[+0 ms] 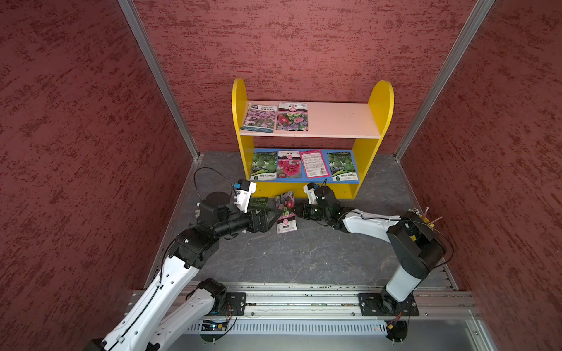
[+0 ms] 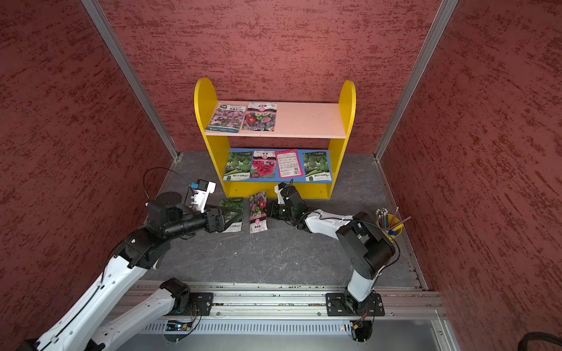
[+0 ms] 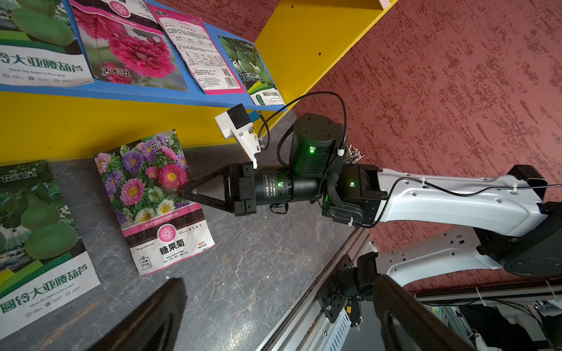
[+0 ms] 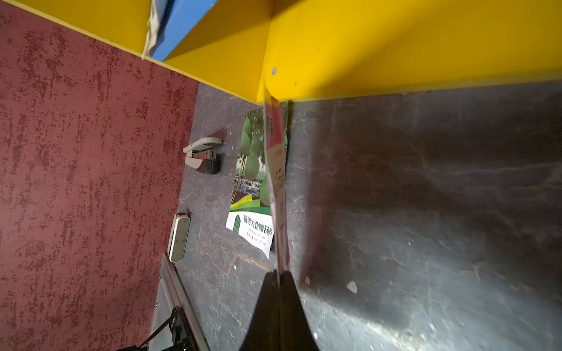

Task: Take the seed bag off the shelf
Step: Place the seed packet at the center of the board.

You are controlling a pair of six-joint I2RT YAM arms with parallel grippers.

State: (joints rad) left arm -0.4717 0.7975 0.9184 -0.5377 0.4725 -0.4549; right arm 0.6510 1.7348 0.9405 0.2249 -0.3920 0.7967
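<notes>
Your right gripper (image 1: 296, 210) is clamped on one edge of the chrysanthemum seed bag (image 1: 286, 212). The bag sits at the centre of both top views, off the shelf (image 1: 380, 103) and just below its yellow base. Left of centre, your left gripper (image 2: 232, 217) holds its jaws wide apart above a green gourd seed bag (image 3: 39, 228), which lies flat on the grey table (image 1: 304, 252). Six other bags lie on the shelf boards, two on the pink and four on the blue.

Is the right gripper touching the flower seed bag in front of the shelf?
Touching. The right wrist view shows the right gripper shut on the flower seed bag at its edge.
</notes>
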